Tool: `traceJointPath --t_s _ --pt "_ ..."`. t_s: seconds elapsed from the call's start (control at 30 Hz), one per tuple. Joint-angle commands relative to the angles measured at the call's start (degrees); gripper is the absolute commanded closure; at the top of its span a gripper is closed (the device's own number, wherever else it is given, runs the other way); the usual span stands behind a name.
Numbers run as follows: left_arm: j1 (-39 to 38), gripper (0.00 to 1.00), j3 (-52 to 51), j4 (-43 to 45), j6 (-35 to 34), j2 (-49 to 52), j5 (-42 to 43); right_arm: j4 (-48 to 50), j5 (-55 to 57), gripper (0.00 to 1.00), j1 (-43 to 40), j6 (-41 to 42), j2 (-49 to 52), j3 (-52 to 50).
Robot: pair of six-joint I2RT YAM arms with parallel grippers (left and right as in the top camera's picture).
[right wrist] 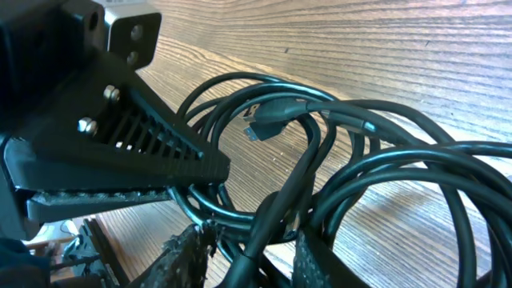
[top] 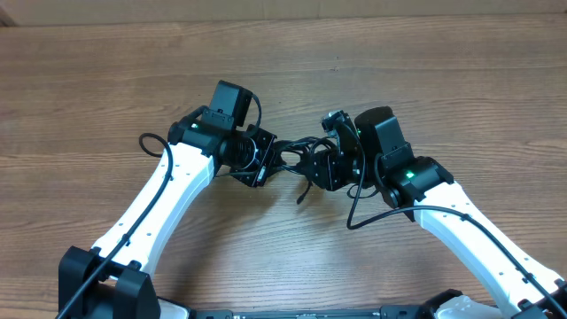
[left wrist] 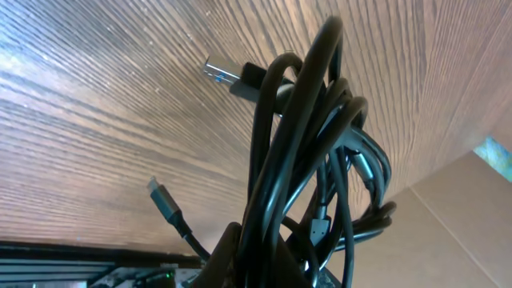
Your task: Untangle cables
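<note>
The cables are a knot of thin black cords hanging between my two grippers at the table's middle. My left gripper is shut on the bundle. In the left wrist view the cables rise out of the left gripper, and a silver-tipped plug sticks out at the top. My right gripper faces it from the right. In the right wrist view the right gripper has its jaws apart, one strand of the cables runs through the gap, and a plug lies in the loops.
The wooden table spreads all round. A loose cord end hangs down toward the front. Thicker arm wires loop beside the left arm and the right arm. A tan wall closes the back.
</note>
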Motion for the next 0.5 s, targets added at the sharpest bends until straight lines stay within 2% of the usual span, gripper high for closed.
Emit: traceJointPath --t_s 0.0,0.13,0.33,0.47 --pt "-0.02 0.96 1.38 0.44 -1.09 -1.38 3.15 0.42 -0.35 0.69 0.28 -0.02 0.17 1.33" --pt "-0.02 0.96 1.38 0.46 -1.09 -1.38 3.15 -0.07 -0.35 0.75 0.28 -0.02 0.17 1.33" --pt "-0.02 0.96 1.38 0.46 -1.09 -1.38 4.04 0.04 -0.33 0.77 0.28 -0.04 0.17 1.33" --pt "0.0 0.96 1.38 0.46 -1.07 -1.38 4.11 -0.11 -0.33 0.84 0.28 -0.02 0.17 1.33"
